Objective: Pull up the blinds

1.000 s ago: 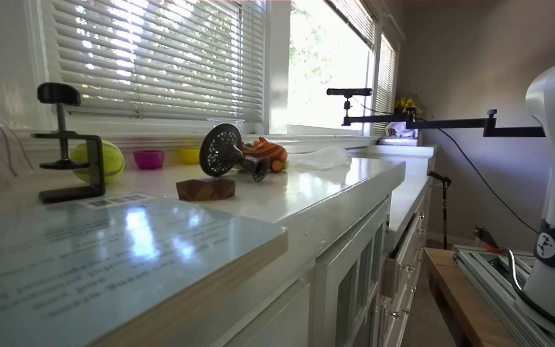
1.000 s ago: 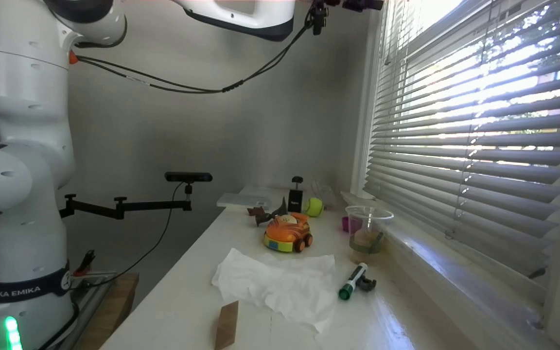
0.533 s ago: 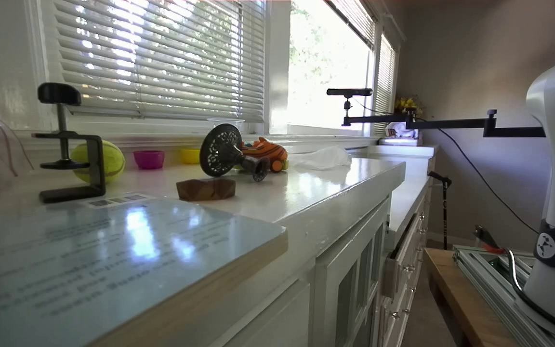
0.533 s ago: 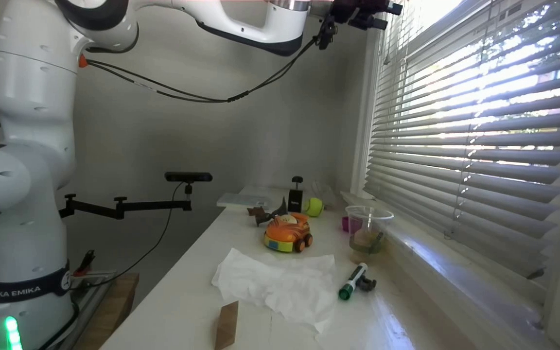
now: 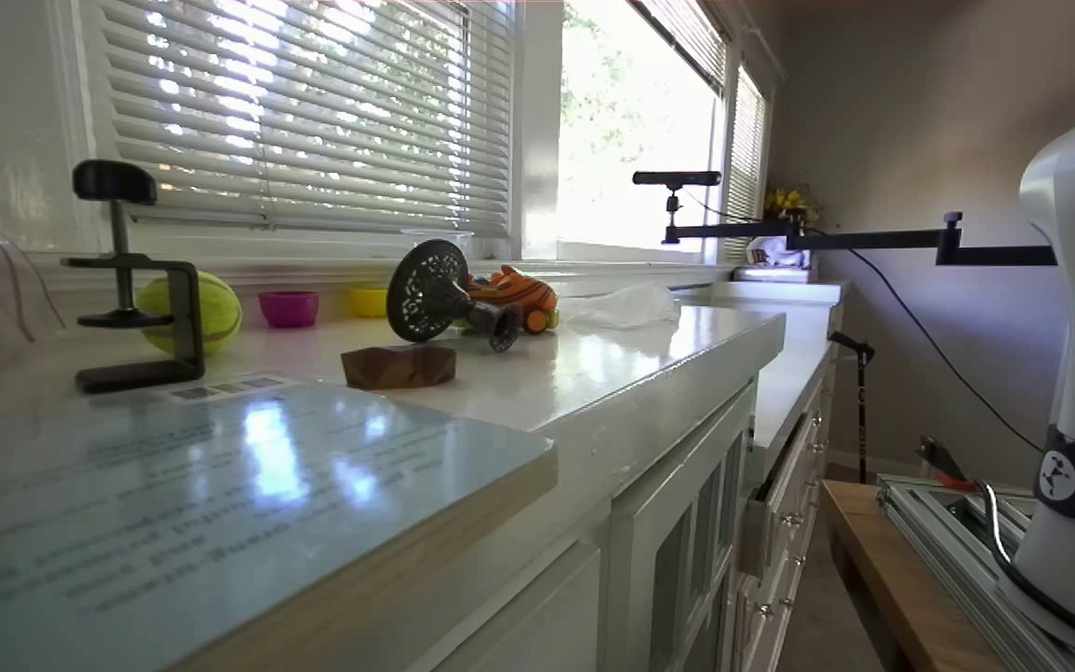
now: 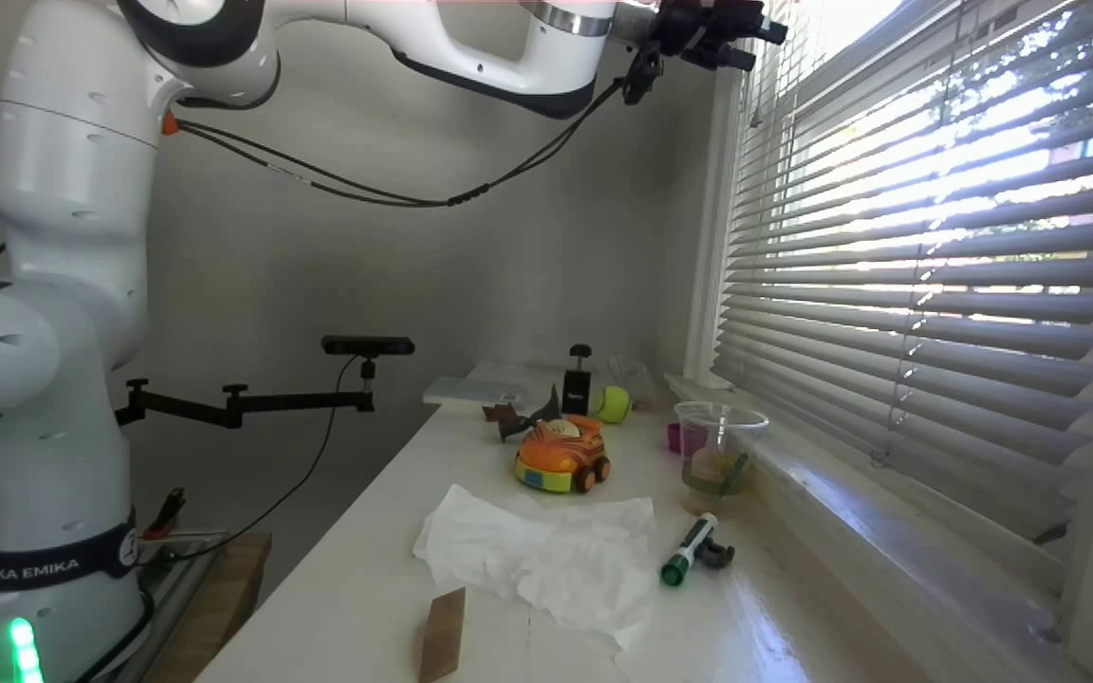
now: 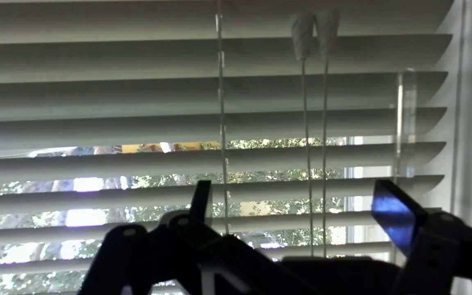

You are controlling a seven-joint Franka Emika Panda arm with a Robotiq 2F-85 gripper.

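Note:
The white horizontal-slat blinds hang over the window in both exterior views [image 5: 314, 121] [image 6: 926, 266]. They fill the wrist view [image 7: 96, 98], which seems to stand upside down. Two thin pull cords [image 7: 324, 123] with pale tassels [image 7: 302, 35] hang in front of the slats there. A clear wand [image 7: 404, 123] hangs near the frame. My gripper [image 6: 759, 46] is high up, close to the far side of the blinds. In the wrist view the gripper [image 7: 295, 209] is open, its fingers wide apart. The two cords show between the fingers, apart from both; their depth is hard to tell.
On the white counter [image 6: 366, 607] below are an orange toy car [image 6: 561, 455], a clear cup [image 6: 719, 451], a green-capped marker [image 6: 689, 548], crumpled white paper [image 6: 546, 560] and a black clamp [image 6: 576, 389]. A camera on a black arm [image 6: 367, 345] stands beside the robot.
My arm and gripper have come lower in an exterior view and moved toward the window, slowing in the last half second. The blinds and counter objects show no clear change.

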